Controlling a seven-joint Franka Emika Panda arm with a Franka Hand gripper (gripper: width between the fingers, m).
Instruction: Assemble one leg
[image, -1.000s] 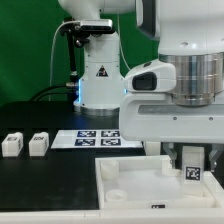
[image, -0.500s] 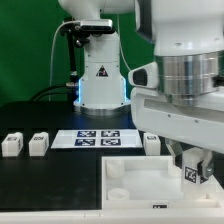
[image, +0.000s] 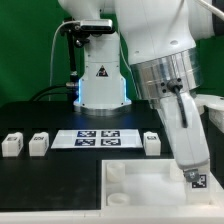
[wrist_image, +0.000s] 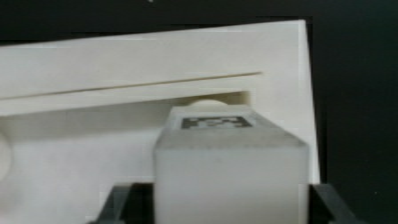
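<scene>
My gripper (image: 196, 176) is shut on a white leg (image: 197, 181) with a marker tag on its face, held upright in the exterior view's right corner of the large flat white square piece (image: 135, 182). In the wrist view the leg (wrist_image: 228, 160) fills the space between my two dark fingers (wrist_image: 128, 203), its tag end pointing at a round corner socket (wrist_image: 214, 102) of the square piece (wrist_image: 107, 70). Three more legs lie on the table: two at the exterior view's left (image: 12, 144) (image: 38, 144) and one by the marker board (image: 152, 142).
The marker board (image: 98, 138) lies behind the square piece. The robot's white base (image: 98, 75) stands at the back. A raised round socket (image: 114, 172) shows at the square piece's near left corner.
The arm has tilted and swung toward the exterior view's left, while the held leg stays low over the right part of the square piece, still upright.
</scene>
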